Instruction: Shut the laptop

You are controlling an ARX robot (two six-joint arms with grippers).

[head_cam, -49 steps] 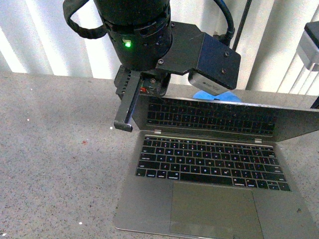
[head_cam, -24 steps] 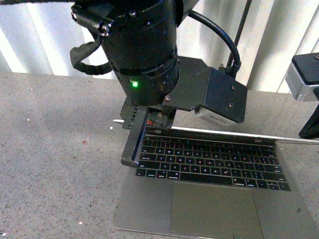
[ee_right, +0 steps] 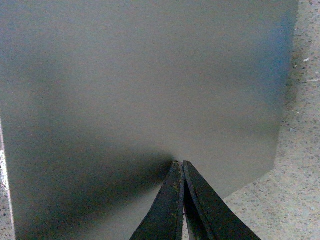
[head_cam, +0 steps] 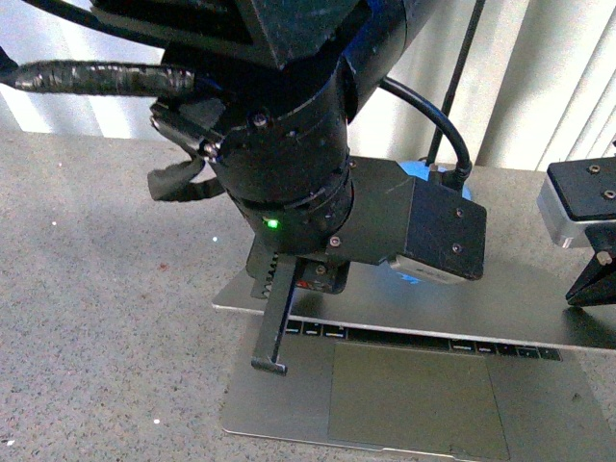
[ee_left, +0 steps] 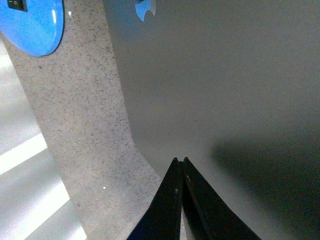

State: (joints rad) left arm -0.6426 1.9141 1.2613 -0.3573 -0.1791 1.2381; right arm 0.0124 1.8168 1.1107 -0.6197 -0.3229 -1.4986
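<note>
The silver-grey laptop (head_cam: 404, 399) lies on the speckled table, its lid (head_cam: 520, 313) tilted low over the base so only a thin strip of black keys and the trackpad show. My left gripper (head_cam: 271, 364) is shut and hangs over the lid's left edge. In the left wrist view the shut left gripper (ee_left: 180, 160) rests its tips on the lid (ee_left: 225, 90), near its edge. My right gripper (ee_right: 180, 162) is shut with its tips on the lid (ee_right: 150, 75); its mount (head_cam: 582, 221) and a dark finger show in the front view.
A blue round object (ee_left: 32, 22) lies on the speckled grey table (head_cam: 106, 289) behind the laptop; a sliver of it shows in the front view (head_cam: 422, 168). White vertical blinds stand at the table's far edge. The left arm's bulky wrist (head_cam: 289, 164) fills the upper middle.
The lid has swung down from upright to nearly flat over the keyboard. My left arm has come forward and down with it; the right gripper mount has dropped lower.
</note>
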